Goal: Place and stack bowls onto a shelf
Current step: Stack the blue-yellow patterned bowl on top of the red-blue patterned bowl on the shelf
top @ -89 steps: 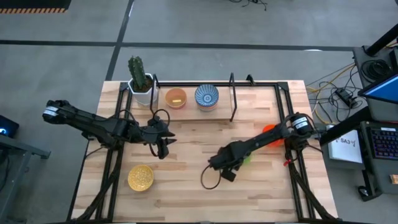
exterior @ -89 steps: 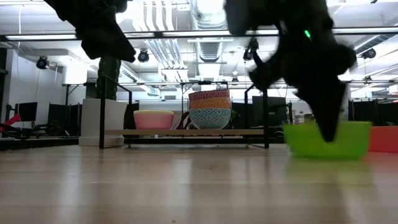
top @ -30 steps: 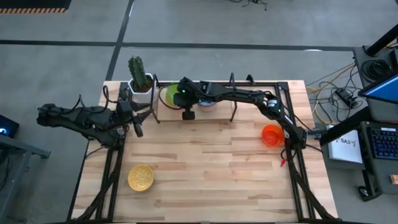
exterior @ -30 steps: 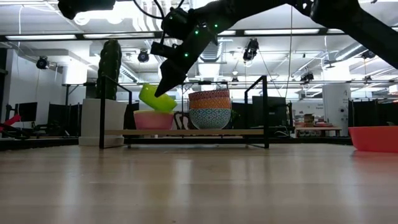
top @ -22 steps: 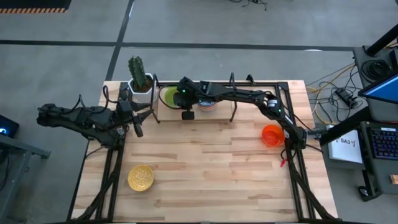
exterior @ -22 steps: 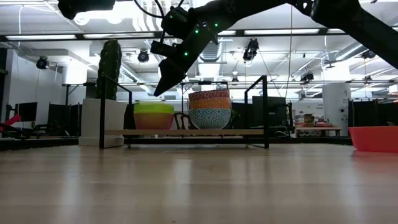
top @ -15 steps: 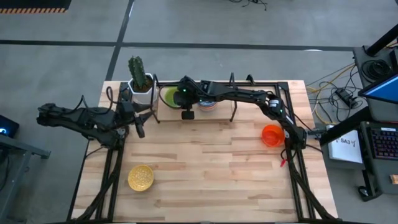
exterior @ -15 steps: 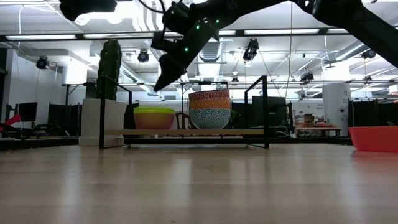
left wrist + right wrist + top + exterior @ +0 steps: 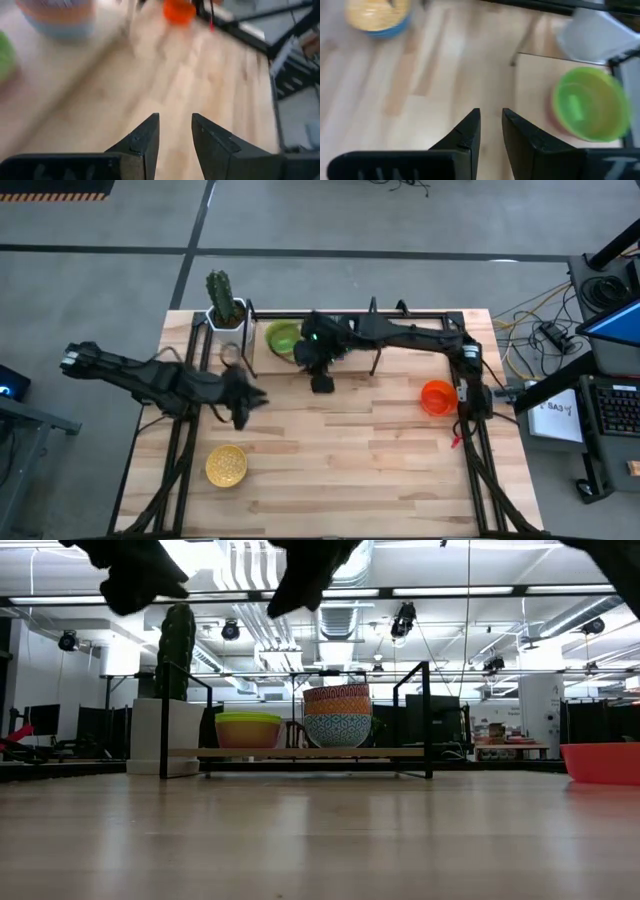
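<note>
Two bowls lie loose on the worktop: a yellow bowl near the left front, an orange bowl by the right edge. On the shelf the green bowl sits nested in a pink-toned bowl; just beside it, a stack with the blue-and-white patterned bowl at the bottom.

Right gripper hangs over the shelf's front edge near the green bowl, fingers a narrow gap apart, holding nothing. Left gripper is over bare worktop, between shelf and yellow bowl, fingers likewise narrowly parted and empty.

Risks, as judged: both arms crowd the left-centre zone, so a reach for the yellow bowl could cross paths. The narrow gap must widen or the fingers will shove a bowl's rim rather than straddle it. The right arm could clip the shelf's uprights.
</note>
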Controlling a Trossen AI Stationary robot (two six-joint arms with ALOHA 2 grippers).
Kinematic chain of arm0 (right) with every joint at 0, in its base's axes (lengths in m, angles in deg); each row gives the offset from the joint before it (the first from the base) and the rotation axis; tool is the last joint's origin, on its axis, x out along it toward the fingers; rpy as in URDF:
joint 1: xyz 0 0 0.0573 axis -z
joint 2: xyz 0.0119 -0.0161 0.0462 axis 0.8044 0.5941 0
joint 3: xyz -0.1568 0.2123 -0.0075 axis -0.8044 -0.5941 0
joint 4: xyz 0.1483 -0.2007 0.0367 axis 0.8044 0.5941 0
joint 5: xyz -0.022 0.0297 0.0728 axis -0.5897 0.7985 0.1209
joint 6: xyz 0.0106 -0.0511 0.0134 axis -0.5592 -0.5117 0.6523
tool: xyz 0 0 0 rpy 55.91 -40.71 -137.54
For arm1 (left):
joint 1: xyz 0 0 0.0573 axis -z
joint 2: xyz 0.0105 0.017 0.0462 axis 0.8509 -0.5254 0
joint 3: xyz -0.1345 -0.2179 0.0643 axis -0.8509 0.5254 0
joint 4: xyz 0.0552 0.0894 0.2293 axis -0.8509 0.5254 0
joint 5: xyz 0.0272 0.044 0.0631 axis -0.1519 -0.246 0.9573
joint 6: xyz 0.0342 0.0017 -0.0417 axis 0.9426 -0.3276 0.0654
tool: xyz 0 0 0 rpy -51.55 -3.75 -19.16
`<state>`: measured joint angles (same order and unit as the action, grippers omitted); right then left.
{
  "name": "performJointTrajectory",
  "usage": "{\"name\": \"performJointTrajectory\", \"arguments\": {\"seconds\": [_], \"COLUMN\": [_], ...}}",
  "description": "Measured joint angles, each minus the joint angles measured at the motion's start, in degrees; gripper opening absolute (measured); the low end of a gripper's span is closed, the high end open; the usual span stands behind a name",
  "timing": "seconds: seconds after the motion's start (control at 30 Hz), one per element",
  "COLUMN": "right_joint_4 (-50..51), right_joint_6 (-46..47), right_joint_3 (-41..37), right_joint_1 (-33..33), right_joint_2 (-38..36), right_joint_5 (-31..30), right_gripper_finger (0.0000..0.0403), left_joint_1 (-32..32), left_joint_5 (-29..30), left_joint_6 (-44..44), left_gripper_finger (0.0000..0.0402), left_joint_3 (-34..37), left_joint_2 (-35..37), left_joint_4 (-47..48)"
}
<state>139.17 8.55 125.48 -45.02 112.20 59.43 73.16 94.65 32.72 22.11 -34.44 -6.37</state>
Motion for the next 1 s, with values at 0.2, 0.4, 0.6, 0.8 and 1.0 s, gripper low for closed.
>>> {"name": "performJointTrajectory", "arguments": {"seconds": [0.2, 0.4, 0.6, 0.8, 1.0], "right_joint_4": [-0.7, -10.7, -22.5, -34.8, -40.9], "right_joint_6": [2.8, 7.6, 12.4, 13.5, 13.1], "right_joint_3": [-9.1, -25.2, -41.3, -52.7, -58.5], "right_joint_1": [-7.2, -14.1, -18.8, -22.5, -23.3], "right_joint_2": [-6.8, -15.9, -25.8, -34.0, -40.1], "right_joint_5": [0.0, 0.0, -2.5, -8.0, -9.1], "right_gripper_finger": [0.0068, 0.0068, 0.0068, 0.0068, 0.0068], "left_joint_1": [4.6, 11.2, 16.6, 18.7, 20.8], "left_joint_5": [-8.6, -10.0, -11.9, -18.6, -21.9], "left_joint_6": [-16.4, -29.8, -40.4, -45.6, -51.0], "left_gripper_finger": [0.0098, 0.0098, 0.0098, 0.0098, 0.0102], "left_joint_3": [-2.1, -10.6, -22.9, -27.8, -29.3], "left_joint_2": [-11.4, -22.3, -33.0, -42.2, -47.0], "left_joint_4": [2.8, 15.0, 30.3, 37.2, 36.4]}}
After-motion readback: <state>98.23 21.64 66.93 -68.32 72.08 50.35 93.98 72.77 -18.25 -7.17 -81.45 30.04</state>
